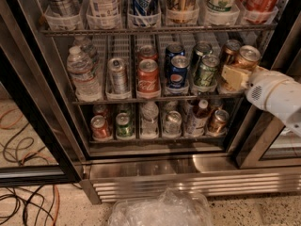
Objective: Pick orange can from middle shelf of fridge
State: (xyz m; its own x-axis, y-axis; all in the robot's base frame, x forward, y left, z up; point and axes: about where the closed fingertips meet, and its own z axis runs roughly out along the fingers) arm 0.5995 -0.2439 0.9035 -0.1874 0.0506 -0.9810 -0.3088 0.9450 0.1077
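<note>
The fridge (188, 167) stands open, its middle shelf (127, 98) a wire rack with clear lane trays. My gripper (235, 77), cream-coloured on a white arm, reaches in from the right and is shut on the front orange can (248, 56) in the rightmost lane. It holds the can slightly up and right of the lane. A second orange can (230, 48) stands behind it. A third (218, 120) sits on the shelf below.
On the middle shelf stand a water bottle (82, 72), a silver can (117, 74), a red Coca-Cola can (148, 76), a blue Pepsi can (178, 72) and a green can (207, 72). Tall cans fill the rack above. A crumpled plastic bag (160, 211) and cables (19, 201) lie on the floor.
</note>
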